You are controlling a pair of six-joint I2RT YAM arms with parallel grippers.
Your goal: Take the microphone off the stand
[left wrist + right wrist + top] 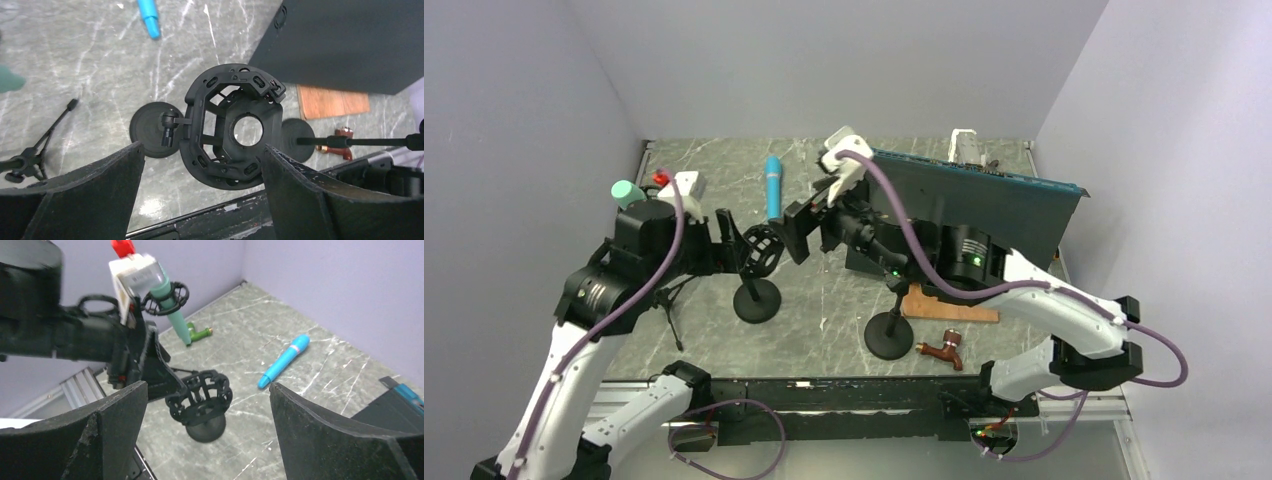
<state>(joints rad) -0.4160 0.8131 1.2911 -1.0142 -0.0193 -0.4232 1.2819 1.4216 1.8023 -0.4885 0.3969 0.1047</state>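
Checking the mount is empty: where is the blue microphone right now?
In the top view the blue microphone lies flat on the marble table, left of centre toward the back wall, apart from the empty shock mount just nearer the arms.

The microphone [773, 187] lies on the table [824, 295] at twelve o'clock from the stand [757, 300]. A second stand [890, 335] sits at four o'clock, a tap [944, 350] just right of it, a board [969, 313] behind the tap.

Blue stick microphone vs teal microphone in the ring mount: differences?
The blue stick microphone lies flat on the marble table; the teal microphone sits tilted, held off it in a black ring mount. Blue is loose; teal is clipped in. Both are slim handheld sticks.
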